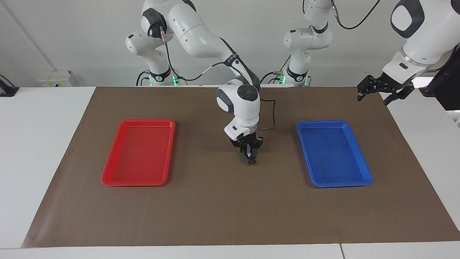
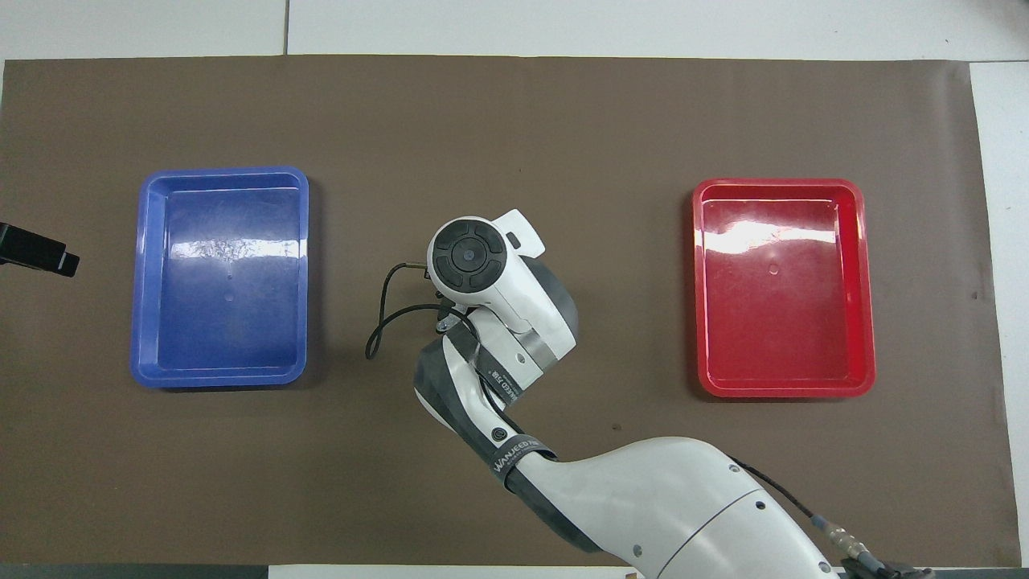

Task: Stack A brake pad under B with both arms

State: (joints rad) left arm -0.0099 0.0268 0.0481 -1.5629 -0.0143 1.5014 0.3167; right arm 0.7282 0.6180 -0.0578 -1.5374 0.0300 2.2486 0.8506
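**Right arm down at mid-mat; no stack to be seen**

The right gripper (image 1: 250,158) is low over the brown mat (image 1: 215,208), between the red tray (image 1: 107,178) and the blue tray (image 1: 363,180), its tips at or just above the surface. A small dark bit shows at the tips; whether that is the A pad, I cannot tell, nor whether the fingers are pinching. From overhead the arm's wrist covers that spot. B is not visible anywhere, and both trays hold nothing. The left gripper (image 1: 381,91) waits raised over the mat's edge at its own end, fingers spread. Judging by this, the stacking is not yet shown done.
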